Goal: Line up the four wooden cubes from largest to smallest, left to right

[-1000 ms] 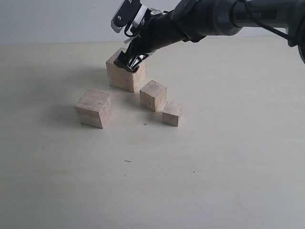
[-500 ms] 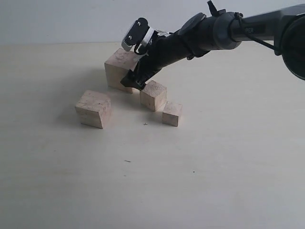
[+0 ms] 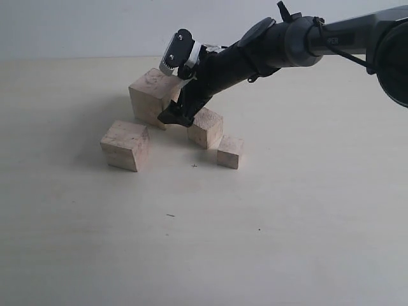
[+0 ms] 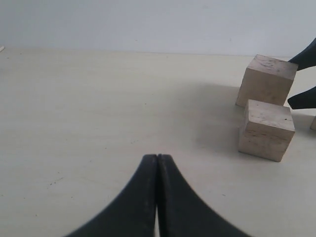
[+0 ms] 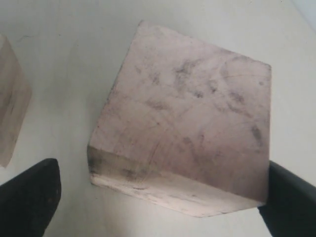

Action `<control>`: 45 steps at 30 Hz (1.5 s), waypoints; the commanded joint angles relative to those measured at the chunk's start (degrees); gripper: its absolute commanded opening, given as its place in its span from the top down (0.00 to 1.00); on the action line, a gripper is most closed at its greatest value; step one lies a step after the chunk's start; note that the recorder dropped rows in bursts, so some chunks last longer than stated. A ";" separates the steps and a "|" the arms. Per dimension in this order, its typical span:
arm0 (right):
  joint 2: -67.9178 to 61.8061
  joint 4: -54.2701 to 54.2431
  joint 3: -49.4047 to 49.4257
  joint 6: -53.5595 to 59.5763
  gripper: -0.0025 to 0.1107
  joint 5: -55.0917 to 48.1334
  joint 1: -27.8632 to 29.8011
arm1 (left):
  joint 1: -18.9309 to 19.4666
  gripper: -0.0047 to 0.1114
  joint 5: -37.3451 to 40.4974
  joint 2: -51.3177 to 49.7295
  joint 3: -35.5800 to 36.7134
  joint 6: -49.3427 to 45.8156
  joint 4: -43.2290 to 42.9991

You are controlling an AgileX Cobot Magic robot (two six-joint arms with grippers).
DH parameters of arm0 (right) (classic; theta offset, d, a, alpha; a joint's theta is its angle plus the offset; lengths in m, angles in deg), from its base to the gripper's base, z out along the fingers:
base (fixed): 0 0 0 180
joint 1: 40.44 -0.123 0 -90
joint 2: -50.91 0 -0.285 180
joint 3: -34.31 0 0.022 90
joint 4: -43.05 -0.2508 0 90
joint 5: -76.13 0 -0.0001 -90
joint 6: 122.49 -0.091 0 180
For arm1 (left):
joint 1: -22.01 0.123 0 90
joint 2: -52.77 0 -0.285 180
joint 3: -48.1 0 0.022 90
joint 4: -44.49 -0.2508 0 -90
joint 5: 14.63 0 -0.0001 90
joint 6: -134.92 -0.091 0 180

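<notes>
Our right gripper (image 3: 173, 116), jaws spread wide, flanks the largest cube (image 3: 148, 95). The second cube (image 3: 125, 145) sits at its 7 o'clock, the third cube (image 3: 205, 127) and smallest cube (image 3: 230, 152) toward 4 o'clock. Our left gripper (image 4: 157, 160) is pressed closed, empty.

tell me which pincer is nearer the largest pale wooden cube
Right. The right pincer is open at the largest pale bare-wood cube, a finger on either side. The left pincer is shut, well back from it across the table.
</notes>
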 commanded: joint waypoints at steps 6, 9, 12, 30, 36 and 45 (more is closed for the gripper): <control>-0.73 -0.72 -0.35 -3.64 0.06 -0.63 0.05 | -0.28 0.96 -0.68 0.28 0.21 -0.07 -0.22; -1.03 -2.12 -0.35 -8.54 0.06 2.28 0.05 | -0.28 0.96 -0.68 0.28 0.21 -0.07 -0.22; -1.26 -2.12 -0.35 -12.77 0.06 5.39 0.05 | -0.28 0.96 -0.68 0.28 0.21 -0.07 -0.22; -1.71 -11.14 -0.35 -14.51 0.06 6.67 0.05 | -0.28 0.96 -0.68 0.28 0.21 -0.07 -0.22; -1.71 -12.40 -0.35 -14.51 0.24 6.67 0.05 | -0.28 0.96 -0.68 0.28 0.21 -0.07 -0.22; 2.15 -11.44 -0.35 -16.38 0.98 -1.53 0.05 | -0.28 0.96 -0.68 0.28 0.21 -0.07 -0.22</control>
